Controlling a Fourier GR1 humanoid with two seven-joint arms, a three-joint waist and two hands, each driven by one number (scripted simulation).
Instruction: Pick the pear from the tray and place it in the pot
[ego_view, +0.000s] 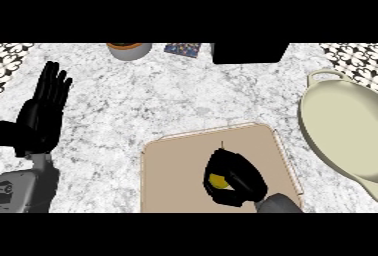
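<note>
White-grey marbled surface (184, 95) carries a flat tan rectangular tray (177, 170). Within the tray's outline, the black right hand (240, 175) curls its fingers round the yellow pear (217, 181). A cream oval pot (339, 130) sits at the right. The left hand (40, 112) rests open at the left edge, fingers straight.

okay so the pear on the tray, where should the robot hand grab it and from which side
Probably round its body, coming from above. The pear lies low on the flat tray, so only its top and sides are free. The right robot hand is curled over it that way, hiding all but a yellow patch and the thin stem, so its stem end can be told at the top.
</note>
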